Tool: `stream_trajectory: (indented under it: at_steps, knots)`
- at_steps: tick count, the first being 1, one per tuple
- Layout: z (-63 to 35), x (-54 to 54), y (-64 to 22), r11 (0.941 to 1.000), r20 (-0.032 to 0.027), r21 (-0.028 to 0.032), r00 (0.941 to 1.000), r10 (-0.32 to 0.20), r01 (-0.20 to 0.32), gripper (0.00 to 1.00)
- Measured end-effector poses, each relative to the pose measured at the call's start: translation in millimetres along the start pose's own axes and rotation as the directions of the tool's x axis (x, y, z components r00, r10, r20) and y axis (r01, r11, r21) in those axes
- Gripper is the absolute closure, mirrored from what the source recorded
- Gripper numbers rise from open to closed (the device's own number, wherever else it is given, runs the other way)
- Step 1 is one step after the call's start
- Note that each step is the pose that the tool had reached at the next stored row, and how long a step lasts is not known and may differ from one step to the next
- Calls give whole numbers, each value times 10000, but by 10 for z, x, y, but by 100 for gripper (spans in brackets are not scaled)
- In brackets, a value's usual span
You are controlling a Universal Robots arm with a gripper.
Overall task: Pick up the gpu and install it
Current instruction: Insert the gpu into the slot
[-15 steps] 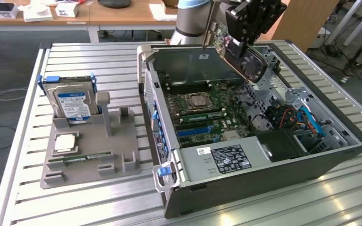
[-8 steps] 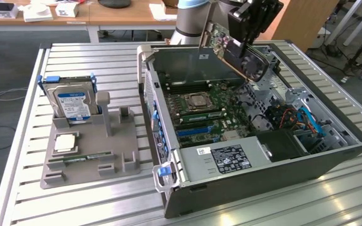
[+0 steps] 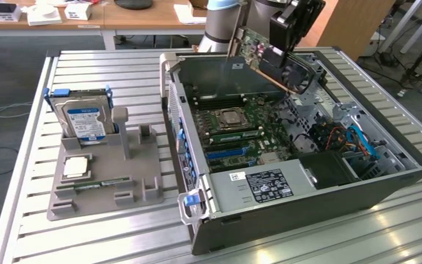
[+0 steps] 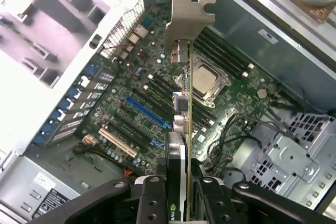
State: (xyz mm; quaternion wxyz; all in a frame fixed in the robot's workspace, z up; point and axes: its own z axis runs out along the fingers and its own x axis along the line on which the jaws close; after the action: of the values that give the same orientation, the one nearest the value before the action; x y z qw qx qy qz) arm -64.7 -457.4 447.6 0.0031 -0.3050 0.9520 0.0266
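Closest to the wrist camera, the black pincer [image 4: 186, 188] is clamped on the gpu [image 4: 181, 150], one finger on each face of the card. We see the card edge-on, with its pale metal bracket [image 4: 185, 19] at the end away from the fingers. Beneath it lies the motherboard [image 4: 131, 103] with a long blue slot [image 4: 148, 112] and the processor socket [image 4: 206, 81]. The card hangs clear of the board and is not seated in any slot.

In the exterior view the gpu is up at one o'clock, tilted, in the air over the far end of the open computer case [image 3: 387, 184]. Its fan end points to four o'clock. The case lies on its side on the ribbed metal desk [image 3: 86, 242], and the power supply [image 3: 268, 186] sits at its near end, around six o'clock.

Out at nine o'clock from the case, well apart from the card, stands a grey holder [image 3: 146, 165]. It carries a hard drive [image 3: 85, 122] upright at its far end, a processor chip [image 3: 77, 165] lying flat, and a narrow green RAM stick [image 3: 94, 186] near its front edge.
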Motion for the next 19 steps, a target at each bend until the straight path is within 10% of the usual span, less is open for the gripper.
stream_trajectory:
  at_steps: [10,19]
  knots:
    - [3,0,0,9836,-85,-48,9836,-1803,1803,73]
    - [5,0,0,9408,-152,-104,9407,-3389,3388,73]
